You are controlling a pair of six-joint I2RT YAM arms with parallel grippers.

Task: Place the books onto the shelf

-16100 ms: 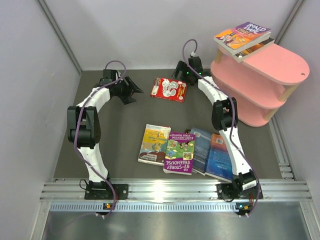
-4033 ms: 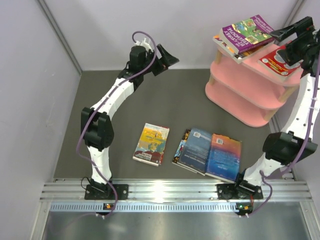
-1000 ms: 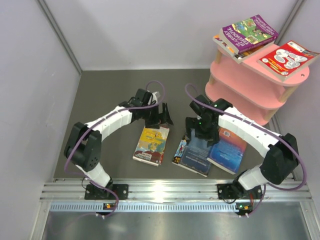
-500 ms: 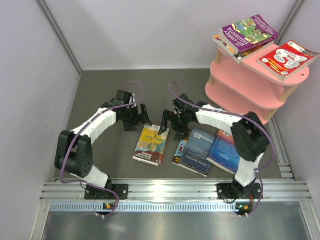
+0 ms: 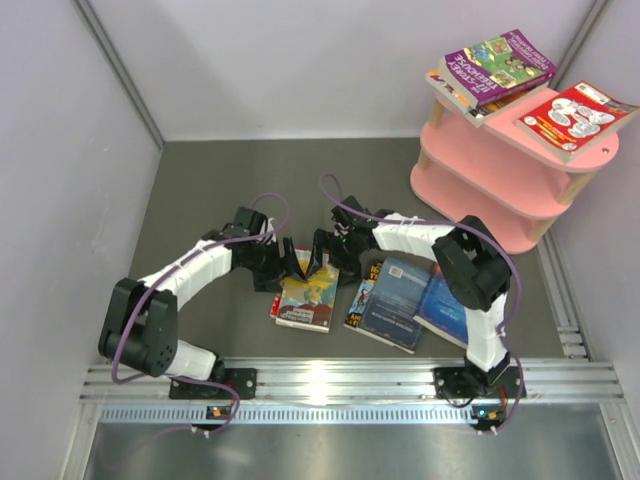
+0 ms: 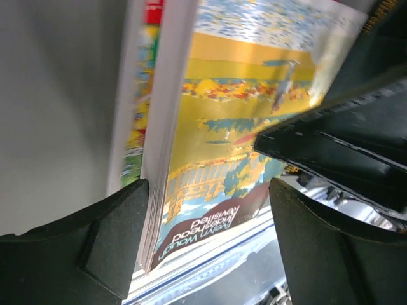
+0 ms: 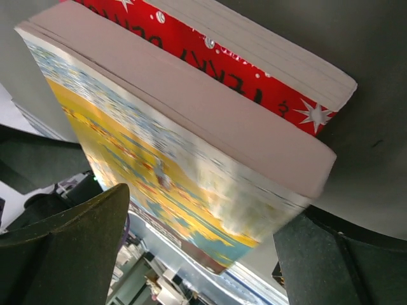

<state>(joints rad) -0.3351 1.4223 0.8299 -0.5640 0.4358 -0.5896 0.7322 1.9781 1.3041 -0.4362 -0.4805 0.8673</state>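
Showing smooth white shells between black joints on left arm (image 5: 195, 268) and right arm (image 5: 410, 233); bulging into fat black cylinders at the elbows; trailing thin purple cables (image 5: 270, 197) in loops along both; standing on black bases (image 5: 205, 380); ending in matte black, wedge-shaped fingers (image 6: 114, 244).

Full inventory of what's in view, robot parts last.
shelf: 1, pink with pale posts, far right of table
stacked books: at least 2, purple-green cover on top, left end of shelf's top tier
red-white book: 1, right end of shelf's top tier
yellow book: 1, yellow, centre of table
red book: 1, red, under the yellow book
blue books: 2, blue, overlapping, right of the yellow book
dark book: 1, dark, peeking from under the left blue book
table: 1, dark grey
left fingers: 2, black, open, astride the yellow book
right fingers: 2, black, open, astride the yellow book's corner
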